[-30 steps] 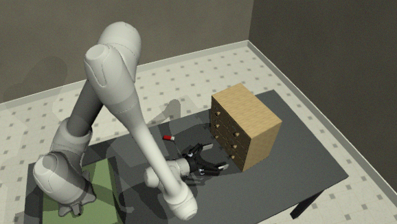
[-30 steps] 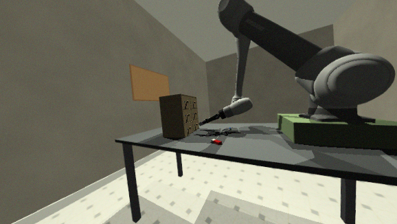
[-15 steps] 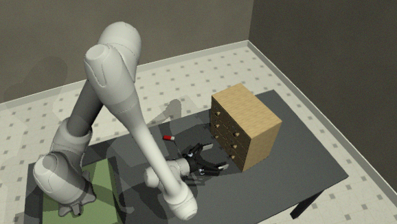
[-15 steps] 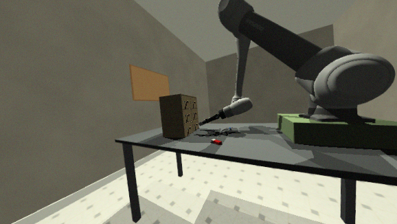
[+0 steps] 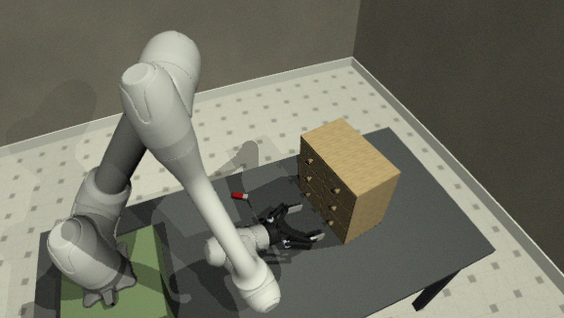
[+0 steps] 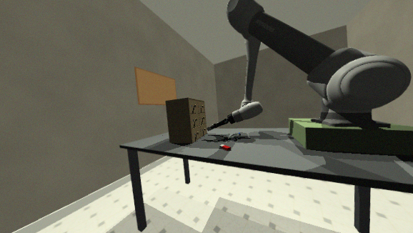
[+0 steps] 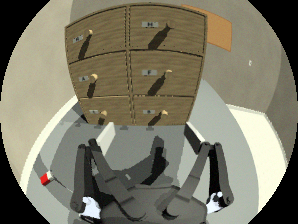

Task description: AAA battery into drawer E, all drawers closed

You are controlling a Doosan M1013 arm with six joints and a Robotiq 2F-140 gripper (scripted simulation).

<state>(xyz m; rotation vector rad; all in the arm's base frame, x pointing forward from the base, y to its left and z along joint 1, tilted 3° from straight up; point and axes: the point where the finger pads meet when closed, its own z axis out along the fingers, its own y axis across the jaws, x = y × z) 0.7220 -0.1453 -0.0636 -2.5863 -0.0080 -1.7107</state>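
The small wooden chest (image 5: pixel 351 161) (image 6: pixel 182 121) (image 7: pixel 133 63) stands on the dark table (image 5: pixel 415 234) (image 6: pixel 250 157), its six drawers in two columns, all looking pushed in. The drawer marks are too small to read. The battery (image 5: pixel 239 196) (image 6: pixel 224 146) (image 7: pixel 47 179), red with a white end, lies flat on the table to the left of the gripper, apart from it. My gripper (image 5: pixel 308 221) (image 6: pixel 211 126) (image 7: pixel 149 129) is open and empty. It hovers low over the table, pointing at the lower drawers, a short way from the chest's front.
The arm's green base block (image 5: pixel 141 273) (image 6: pixel 339 139) sits at the table's other end. An orange board (image 6: pixel 155 86) (image 7: pixel 216 26) hangs on the wall behind the chest. The table's edge runs close behind and beside the chest.
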